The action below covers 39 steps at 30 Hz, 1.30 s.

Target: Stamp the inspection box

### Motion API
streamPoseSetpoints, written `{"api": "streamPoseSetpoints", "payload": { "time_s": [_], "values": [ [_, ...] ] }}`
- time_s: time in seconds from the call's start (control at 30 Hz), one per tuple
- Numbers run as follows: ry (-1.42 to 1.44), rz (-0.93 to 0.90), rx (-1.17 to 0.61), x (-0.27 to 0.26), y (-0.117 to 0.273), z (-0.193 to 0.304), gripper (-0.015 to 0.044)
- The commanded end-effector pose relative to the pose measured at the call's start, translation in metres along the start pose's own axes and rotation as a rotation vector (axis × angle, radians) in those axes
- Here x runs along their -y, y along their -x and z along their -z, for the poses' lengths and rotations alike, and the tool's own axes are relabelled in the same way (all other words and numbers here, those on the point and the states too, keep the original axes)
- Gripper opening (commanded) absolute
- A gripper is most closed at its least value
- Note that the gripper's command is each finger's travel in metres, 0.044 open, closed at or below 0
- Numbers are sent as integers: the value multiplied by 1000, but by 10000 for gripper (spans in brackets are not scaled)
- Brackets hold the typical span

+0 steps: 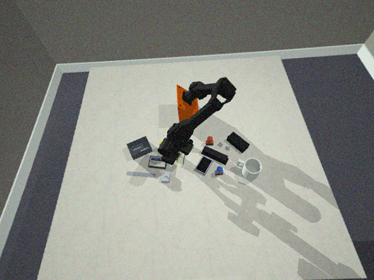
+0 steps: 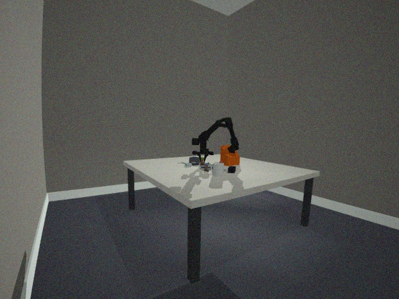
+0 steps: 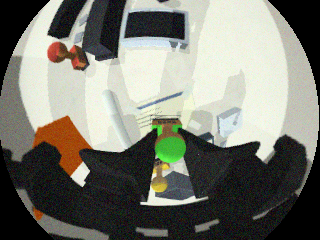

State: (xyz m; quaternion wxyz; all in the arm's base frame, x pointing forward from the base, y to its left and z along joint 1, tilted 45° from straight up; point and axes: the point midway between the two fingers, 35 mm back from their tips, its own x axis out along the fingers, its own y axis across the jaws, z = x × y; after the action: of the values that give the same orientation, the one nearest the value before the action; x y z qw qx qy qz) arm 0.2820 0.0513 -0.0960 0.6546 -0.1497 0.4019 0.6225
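My gripper (image 2: 202, 162) (image 3: 167, 131) is shut on the green-knobbed stamp (image 3: 170, 146), with its brown base between the fingertips. In the wrist view the stamp's base is over the pale card (image 3: 159, 104), which shows a blue stripe and thin printed lines. The base hides part of the card; I cannot tell whether they touch, and I cannot make out the box or a print. The open ink pad (image 1: 204, 164) (image 3: 155, 25), dark in a light frame, lies apart from the gripper.
Around stand a red-knobbed stamp (image 1: 209, 140) (image 3: 58, 52), a blue-knobbed stamp (image 1: 219, 170), a yellow-knobbed stamp (image 3: 159, 184), a white mug (image 1: 252, 166) (image 2: 217, 169), black blocks (image 1: 215, 155) (image 1: 238, 142), a dark tray (image 1: 132, 150) and a flat strip (image 1: 140, 174).
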Motion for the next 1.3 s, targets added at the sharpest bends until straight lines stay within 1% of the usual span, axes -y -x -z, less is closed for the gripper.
{"api": "streamPoseSetpoints", "payload": {
  "time_s": [0.0, 1.27],
  "values": [
    [-3, 0, 4, 0, -2, 0, 0],
    [-3, 0, 4, 0, -7, 0, 0]
  ]
}}
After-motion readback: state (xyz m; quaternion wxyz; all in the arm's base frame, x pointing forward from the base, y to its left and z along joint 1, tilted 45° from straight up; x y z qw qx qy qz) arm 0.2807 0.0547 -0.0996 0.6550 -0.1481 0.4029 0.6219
